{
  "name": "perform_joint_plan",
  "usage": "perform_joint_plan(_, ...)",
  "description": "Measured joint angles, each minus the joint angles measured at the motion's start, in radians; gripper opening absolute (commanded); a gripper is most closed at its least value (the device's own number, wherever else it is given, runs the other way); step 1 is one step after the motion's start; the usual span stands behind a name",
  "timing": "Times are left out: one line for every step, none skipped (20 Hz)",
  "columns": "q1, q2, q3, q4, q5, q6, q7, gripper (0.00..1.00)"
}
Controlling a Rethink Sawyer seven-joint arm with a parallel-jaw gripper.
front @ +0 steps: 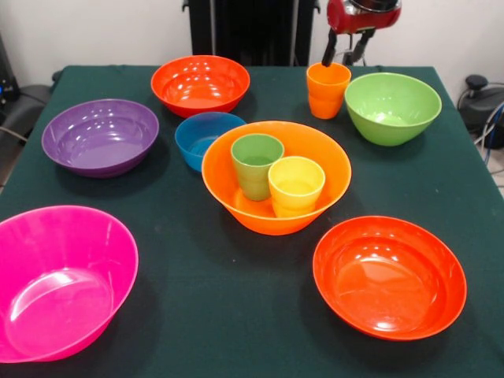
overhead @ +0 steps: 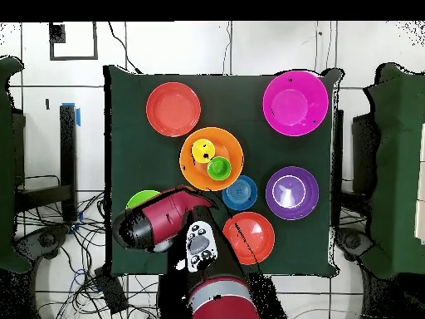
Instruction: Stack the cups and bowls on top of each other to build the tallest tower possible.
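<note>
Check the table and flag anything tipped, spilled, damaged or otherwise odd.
Nothing is spilled or broken. The pink bowl and the lime green bowl sit flat rather than tilted. The green cup and yellow cup stand side by side inside the light orange bowl, not nested. The gripper hangs at the orange cup.

The green cup [front: 257, 164] and yellow cup [front: 296, 185] are showing bright against the light orange bowl [front: 236, 197] on the dark green tablecloth [front: 236, 299].

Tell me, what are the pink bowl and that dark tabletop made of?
The pink bowl looks like glossy, slightly see-through plastic: bright highlights on its wall. The tabletop seems covered in matte dark green cloth, perhaps felt: no shine at all.
</note>
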Motion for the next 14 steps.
perform_joint_plan(0.0, 0.0, 0.0, 0.0, -0.003, 0.0, 0.0, 1.0)
perform_joint_plan(0.0, 0.0, 0.0, 0.0, -0.007, 0.0, 0.0, 1.0)
perform_joint_plan(0.0, 0.0, 0.0, 0.0, -0.01, 0.0, 0.0, 1.0)
perform_joint_plan(0.0, 0.0, 0.0, 0.0, -0.014, 0.0, 0.0, 1.0)
perform_joint_plan(0.0, 0.0, 0.0, 0.0, -0.016, 0.0, 0.0, 1.0)
perform_joint_plan(0.0, 0.0, 0.0, 0.0, -0.02, -0.001, 0.0, 1.0)
perform_joint_plan(0.0, 0.0, 0.0, 0.0, -0.027, -0.006, 0.0, 1.0)
perform_joint_plan(0.0, 0.0, 0.0, 0.0, -0.03, -0.009, 0.0, 1.0)
perform_joint_plan(0.0, 0.0, 0.0, 0.0, -0.032, -0.014, 0.0, 1.0)
perform_joint_plan(0.0, 0.0, 0.0, 0.0, -0.034, -0.018, 0.0, 1.0)
perform_joint_plan(0.0, 0.0, 0.0, 0.0, -0.038, -0.03, 0.0, 1.0)
perform_joint_plan(0.0, 0.0, 0.0, 0.0, -0.041, -0.038, 0.0, 1.0)
perform_joint_plan(0.0, 0.0, 0.0, 0.0, -0.044, -0.049, 0.0, 1.0)
perform_joint_plan(0.0, 0.0, 0.0, 0.0, -0.047, -0.059, 0.0, 1.0)
